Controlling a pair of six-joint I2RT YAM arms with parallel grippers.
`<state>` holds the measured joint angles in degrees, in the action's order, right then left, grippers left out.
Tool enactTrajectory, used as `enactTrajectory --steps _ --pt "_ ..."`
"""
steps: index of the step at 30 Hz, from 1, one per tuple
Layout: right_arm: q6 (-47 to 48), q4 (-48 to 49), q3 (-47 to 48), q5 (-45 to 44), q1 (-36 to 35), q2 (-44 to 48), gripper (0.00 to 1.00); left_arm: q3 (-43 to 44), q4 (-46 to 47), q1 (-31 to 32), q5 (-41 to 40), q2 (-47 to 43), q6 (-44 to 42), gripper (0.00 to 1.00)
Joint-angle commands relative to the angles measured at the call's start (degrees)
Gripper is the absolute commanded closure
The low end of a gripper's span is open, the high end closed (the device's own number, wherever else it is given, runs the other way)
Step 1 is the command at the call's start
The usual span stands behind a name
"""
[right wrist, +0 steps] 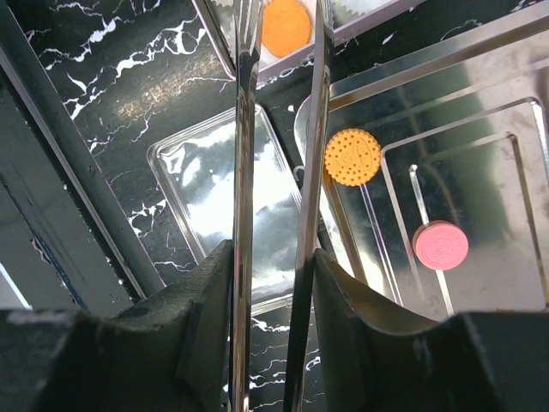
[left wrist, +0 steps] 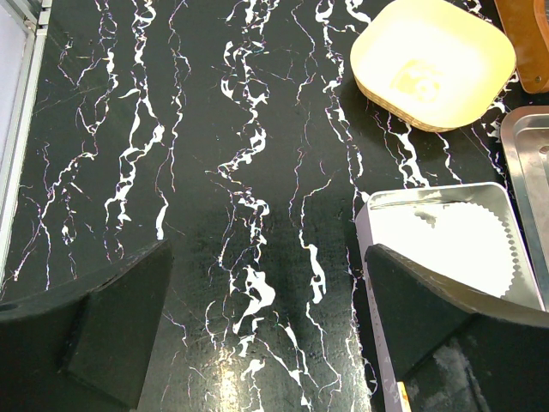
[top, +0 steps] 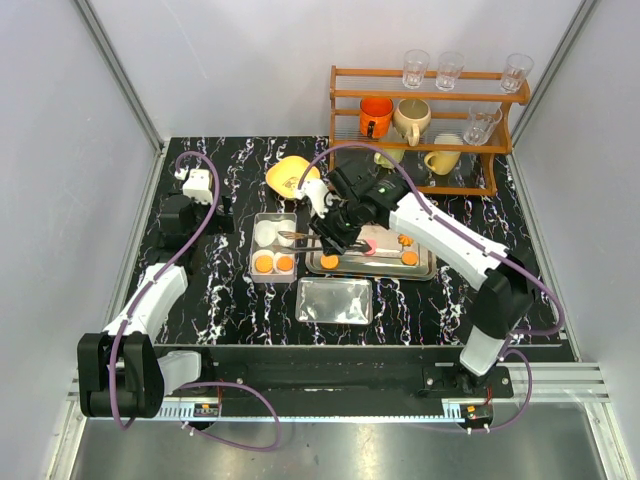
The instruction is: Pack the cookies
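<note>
Half closed around steel tongs [right wrist: 243, 154] whose blades ran toward twelve o'clock, the right gripper [right wrist: 273, 275], the nearer arm, had an orange cookie [right wrist: 352, 156] at one o'clock and a pink cookie [right wrist: 440, 245] at three on the tray [right wrist: 480, 112], two more cookies [top: 264, 264] lay in the box [top: 252, 245] beyond, and the left gripper [left wrist: 266, 326] gaped empty.

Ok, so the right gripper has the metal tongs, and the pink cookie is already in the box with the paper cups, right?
Not quite. The pink cookie is not in the box; it lies on the metal tray, as the right wrist view shows. The right gripper does hold the metal tongs.
</note>
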<state>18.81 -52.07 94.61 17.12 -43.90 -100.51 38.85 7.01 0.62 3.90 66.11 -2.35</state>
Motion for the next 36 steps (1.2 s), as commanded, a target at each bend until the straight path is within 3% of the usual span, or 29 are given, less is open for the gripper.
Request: enactTrajectory --steps 1,21,36 --pt "-1.14 2.50 1.28 -2.88 -0.14 4.97 0.55 0.17 2.58 -0.36 0.14 -1.59 -0.11 0.01" --pt "-0.97 5.32 -16.82 -3.07 18.40 17.10 0.56 0.26 2.49 -0.36 1.46 -1.59 0.24 0.01" --pt "0.26 7.69 -27.11 -3.76 22.36 19.65 0.53 0.17 2.31 -0.36 1.37 -1.59 0.07 0.01"
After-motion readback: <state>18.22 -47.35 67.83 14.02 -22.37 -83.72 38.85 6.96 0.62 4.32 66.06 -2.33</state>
